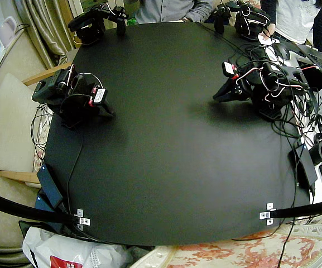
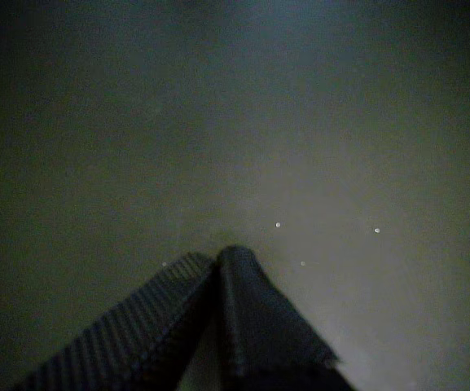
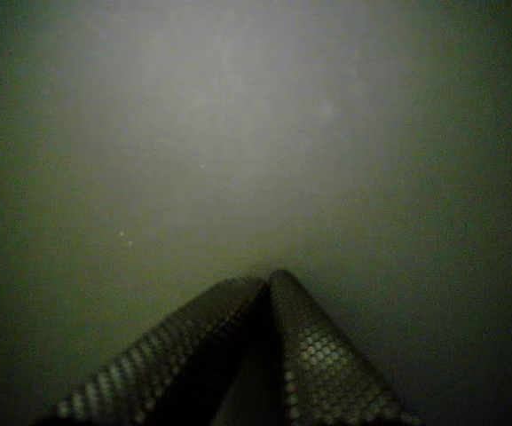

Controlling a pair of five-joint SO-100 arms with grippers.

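Fixed view shows the right gripper [image 1: 108, 112] and the left gripper [image 1: 219, 96] lying low over the black table top [image 1: 166, 167], one at each side and well apart. Whether the tips touch the table top is hard to tell.

Both claws are pinched tight, with nothing between them. In a wrist view the fingers [image 2: 255, 318] meet at the tips and look woven, like stripy cloth. In a wrist view the fingers [image 3: 318, 355] are bumpy with little dots.

The table top lies right under them. It is flat, dull and smooth, with tiny white specks [image 2: 278, 225]. It looks hard, stiff and too big and heavy to lift. A flat top gives a claw nowhere to pinch; likely only the edge would do.
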